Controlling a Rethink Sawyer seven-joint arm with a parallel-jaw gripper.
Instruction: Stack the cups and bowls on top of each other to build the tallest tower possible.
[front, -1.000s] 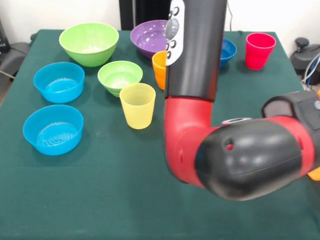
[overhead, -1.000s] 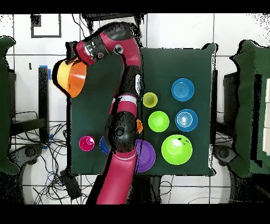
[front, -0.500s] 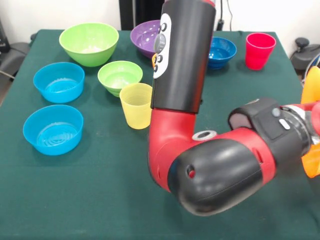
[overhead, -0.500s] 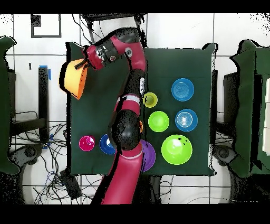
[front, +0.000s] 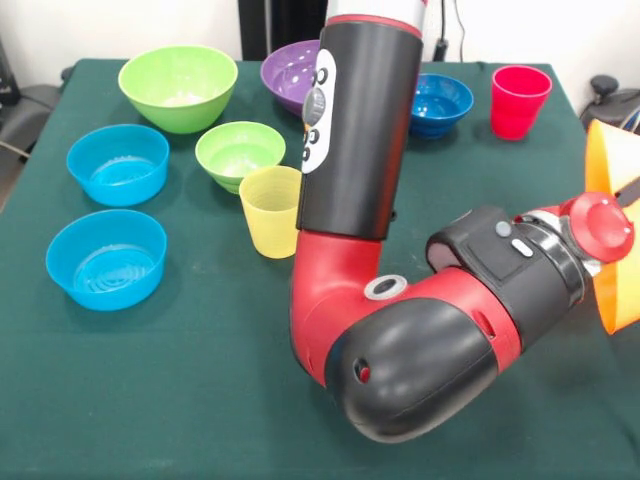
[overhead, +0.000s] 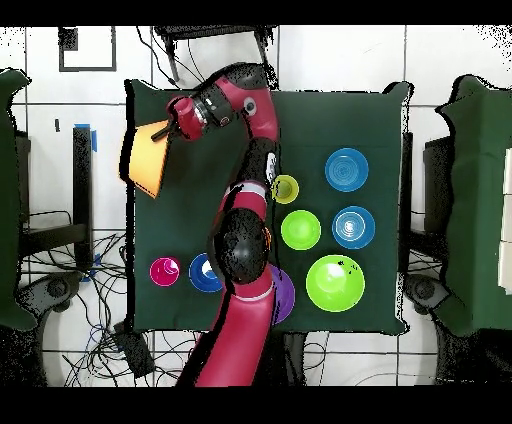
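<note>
My gripper (overhead: 161, 132) is shut on the rim of the huge orange bowl (overhead: 145, 158), which hangs tilted on its side over the table's left edge. In the front view that bowl (front: 612, 235) shows at the right edge. On the cloth stand the yellow cup (front: 274, 210), small green bowl (front: 239, 153), large green bowl (front: 178, 85), purple bowl (front: 290, 72), dark blue bowl (front: 442, 103), red cup (front: 519, 100) and two light blue bowls (front: 118, 163) (front: 105, 257). Only a sliver of the orange cup (overhead: 265, 238) shows beside the arm. No tower stands.
The arm's thick elbow (front: 420, 350) stretches low across the middle of the green table (front: 180, 400), hiding part of the purple bowl. Cables lie on the floor around the table's left side (overhead: 100, 270).
The arm has swung the orange bowl in toward the table's edge and tipped it further onto its side. The elbow slid left in the front view. Nothing on the cloth moved.
</note>
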